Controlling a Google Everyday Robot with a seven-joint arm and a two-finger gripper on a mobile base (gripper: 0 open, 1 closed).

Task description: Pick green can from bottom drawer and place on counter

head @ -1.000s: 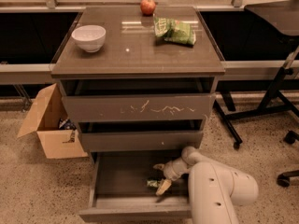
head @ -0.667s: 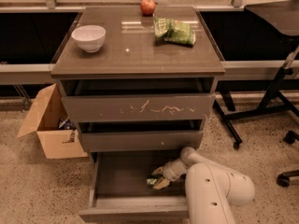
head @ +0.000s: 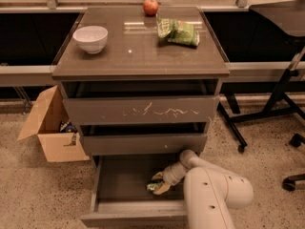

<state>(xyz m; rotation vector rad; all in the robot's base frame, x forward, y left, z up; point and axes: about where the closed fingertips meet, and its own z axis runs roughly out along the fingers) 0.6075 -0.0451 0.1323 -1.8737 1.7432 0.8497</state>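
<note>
In the bottom drawer [head: 119,175], toward its right edge, the gripper [head: 158,182] points left with its fingers spread — the green can [head: 152,187] lies just at the fingertips.

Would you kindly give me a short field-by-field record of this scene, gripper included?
gripper: reached down into the bottom drawer, right at the green can
green can: inside the bottom drawer, not yet on the counter
bottom drawer: pulled open
counter: holds white bowl, red apple, green snack bag
floor, left of cabinet: open cardboard box
</note>
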